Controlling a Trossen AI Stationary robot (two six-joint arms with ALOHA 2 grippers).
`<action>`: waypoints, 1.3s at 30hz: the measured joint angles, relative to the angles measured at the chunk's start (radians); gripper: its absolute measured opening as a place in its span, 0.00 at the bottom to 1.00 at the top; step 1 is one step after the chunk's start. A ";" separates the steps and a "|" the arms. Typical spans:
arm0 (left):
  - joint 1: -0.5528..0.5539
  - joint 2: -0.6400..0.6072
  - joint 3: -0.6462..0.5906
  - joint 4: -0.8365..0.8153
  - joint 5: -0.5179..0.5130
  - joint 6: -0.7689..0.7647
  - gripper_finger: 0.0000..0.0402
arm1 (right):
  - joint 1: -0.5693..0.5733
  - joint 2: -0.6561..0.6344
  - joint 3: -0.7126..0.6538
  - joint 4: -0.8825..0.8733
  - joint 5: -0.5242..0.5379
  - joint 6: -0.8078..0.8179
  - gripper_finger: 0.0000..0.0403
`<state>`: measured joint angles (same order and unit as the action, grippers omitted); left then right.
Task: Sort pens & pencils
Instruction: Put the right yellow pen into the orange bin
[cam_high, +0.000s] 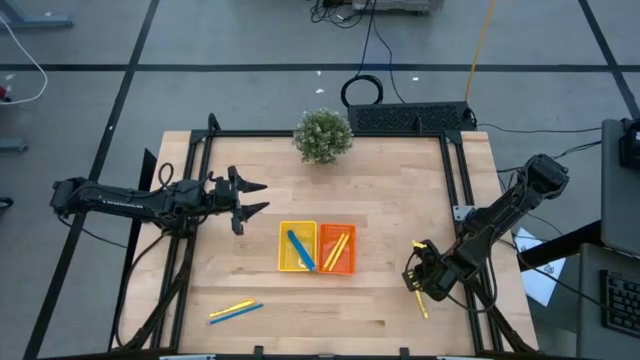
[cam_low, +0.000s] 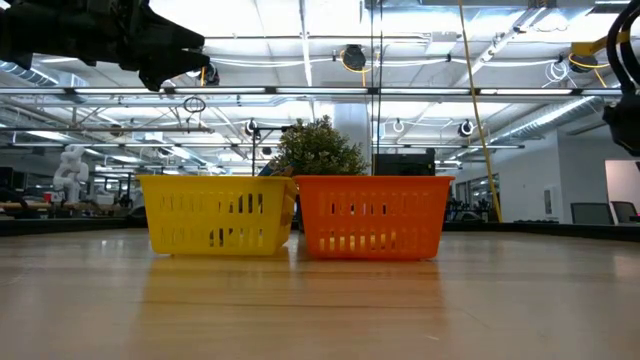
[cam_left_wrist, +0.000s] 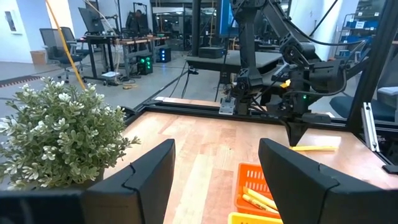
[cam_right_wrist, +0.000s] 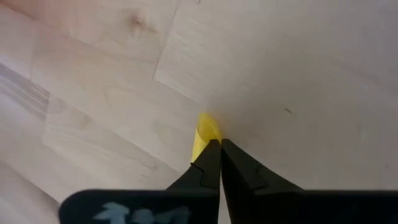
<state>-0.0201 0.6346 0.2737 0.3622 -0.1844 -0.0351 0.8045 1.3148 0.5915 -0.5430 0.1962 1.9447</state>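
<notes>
My right gripper stands low over the table's near right part, shut on a yellow pencil. My left gripper hovers open, high above the table's left side, left of the trays. The yellow tray has a blue pen lying in it, and the orange tray beside it holds yellow pencils. One blue and one yellow stick lie side by side flat on the table near its near edge. My right gripper is shut on the yellow pencil, pinching it between its two fingers; a short yellow end pokes out past the fingertips. The fingers come from above, pointing down. The rest of the pencil lies level at the table top; whether it is lifted, I cannot tell.
A small potted plant stands at the far edge, in the middle. A dark frame rail runs along the table's right side next to my right arm. Bare wood lies between the trays and my right gripper.
</notes>
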 joint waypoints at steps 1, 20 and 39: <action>0.000 0.000 0.000 0.000 0.000 -0.001 0.60 | 0.000 0.000 0.000 -0.001 0.008 -0.004 0.00; 0.000 0.000 0.000 0.000 0.000 0.000 0.60 | -0.001 -0.068 -0.002 0.000 0.111 -0.083 0.00; 0.000 0.000 0.000 0.000 0.001 0.001 0.60 | -0.201 -0.244 0.001 0.340 0.491 -0.836 0.00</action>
<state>-0.0204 0.6350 0.2737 0.3626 -0.1837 -0.0338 0.6036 1.0704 0.5922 -0.2034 0.6873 1.1091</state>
